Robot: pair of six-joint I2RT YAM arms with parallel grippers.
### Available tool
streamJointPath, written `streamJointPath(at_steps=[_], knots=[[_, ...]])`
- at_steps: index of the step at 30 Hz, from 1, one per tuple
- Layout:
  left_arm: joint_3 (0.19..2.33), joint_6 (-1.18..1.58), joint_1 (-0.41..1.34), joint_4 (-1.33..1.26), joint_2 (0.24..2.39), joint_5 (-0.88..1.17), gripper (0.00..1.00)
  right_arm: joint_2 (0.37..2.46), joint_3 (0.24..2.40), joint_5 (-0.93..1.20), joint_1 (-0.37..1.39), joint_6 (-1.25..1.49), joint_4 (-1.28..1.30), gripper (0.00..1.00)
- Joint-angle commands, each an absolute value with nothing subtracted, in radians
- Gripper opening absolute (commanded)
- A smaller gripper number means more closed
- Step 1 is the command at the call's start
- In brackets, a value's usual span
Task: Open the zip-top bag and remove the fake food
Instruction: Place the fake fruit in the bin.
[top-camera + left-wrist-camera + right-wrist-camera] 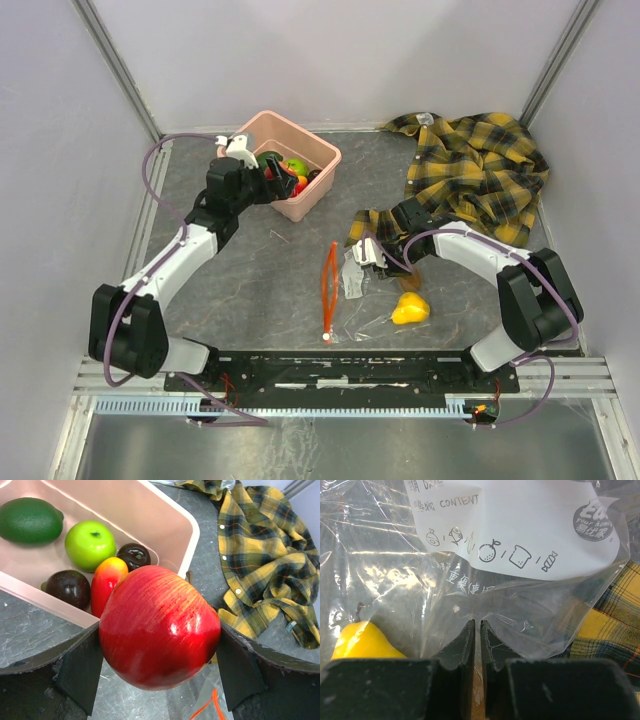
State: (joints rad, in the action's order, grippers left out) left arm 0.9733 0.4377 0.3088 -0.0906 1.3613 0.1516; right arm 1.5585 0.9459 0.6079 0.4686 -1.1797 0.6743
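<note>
Our left fingers [82, 667] are clamped on the red apple [160, 630], one pad pressed against each flank and the fruit filling the whole gap between them. In the left wrist view the apple hangs at the near rim of the pink tub [190, 530], which sits at the far left of the worktop [260, 290]. Inside the tub we see a dark green fruit [30, 520], a light green apple [90, 545], two dark brown fruits [133, 555] and [67, 587], and a red-and-yellow fruit [107, 580] lying against the near wall. Our right fingers [460, 655] are pinched nearly together on the clear film of the zip-top bag [520, 530], with only a thin fold of plastic caught between the tips. The bag's printed white label spreads out just beyond them. From above, the bag [350, 285] lies crumpled near the middle of the worktop. Its orange-red zip strip [330, 280] runs along its left side, and the right fingers grip its far right corner. The yellow fruit [410, 309] rests at the near right of the bag, and in the right wrist view it [362, 640] shows through the film just left of the fingers, not touching them. The yellow-and-black plaid shirt [480, 170] is heaped at the far right of the worktop, one fold reaching close to the right fingers.
</note>
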Motion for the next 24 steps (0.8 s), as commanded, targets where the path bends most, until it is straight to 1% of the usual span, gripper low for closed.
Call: streamJointPath(at_steps=[1,5,8,24], knots=[[1.065,0.48,0.302,-0.047,1.401,0.084,0.45,1.542,0.978,0.641,0.464,-1.194,0.681,0.16],[1.104,0.482,0.302,-0.032,1.432,0.079,0.47,1.545,0.979,0.642,0.462,-1.195,0.683,0.16],[1.122,0.485,0.303,-0.034,1.456,0.08,0.5,1.544,0.979,0.642,0.462,-1.196,0.683,0.16],[1.157,0.514,0.301,-0.032,1.524,0.058,0.55,1.548,0.977,0.649,0.458,-1.201,0.689,0.17]])
